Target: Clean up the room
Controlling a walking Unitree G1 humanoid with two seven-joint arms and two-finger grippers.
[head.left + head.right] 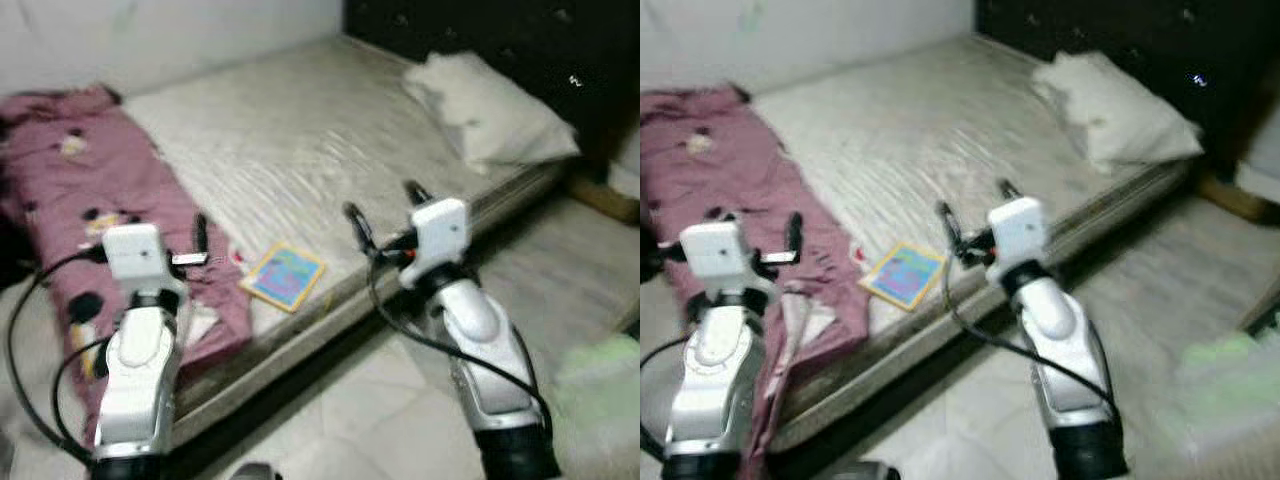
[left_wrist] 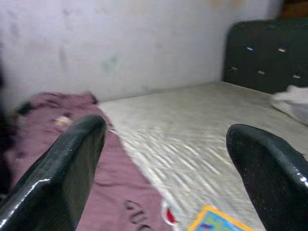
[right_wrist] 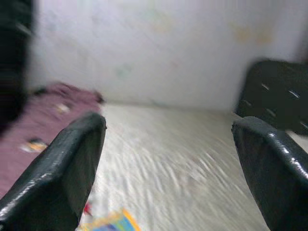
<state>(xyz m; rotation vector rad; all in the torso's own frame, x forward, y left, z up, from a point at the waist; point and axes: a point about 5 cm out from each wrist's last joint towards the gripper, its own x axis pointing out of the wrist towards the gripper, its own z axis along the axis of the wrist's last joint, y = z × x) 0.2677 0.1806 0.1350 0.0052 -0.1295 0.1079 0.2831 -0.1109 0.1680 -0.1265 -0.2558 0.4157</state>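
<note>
Bed (image 1: 300,140) ahead, lower centre: thin, stiff book (image 1: 285,275); pinch its edge. Both jaws spread, left gripper (image 2: 163,168) and right gripper (image 3: 168,168).

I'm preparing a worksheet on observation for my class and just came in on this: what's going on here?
A humanoid robot stands at the side of a bed with both arms raised over its edge. The left gripper and right gripper are both open and hold nothing. A colourful book lies on the mattress near the edge, between the two arms. A maroon blanket is spread along the robot's left side of the bed, and a white pillow sits by the dark headboard. Nothing has been picked up yet.
</note>
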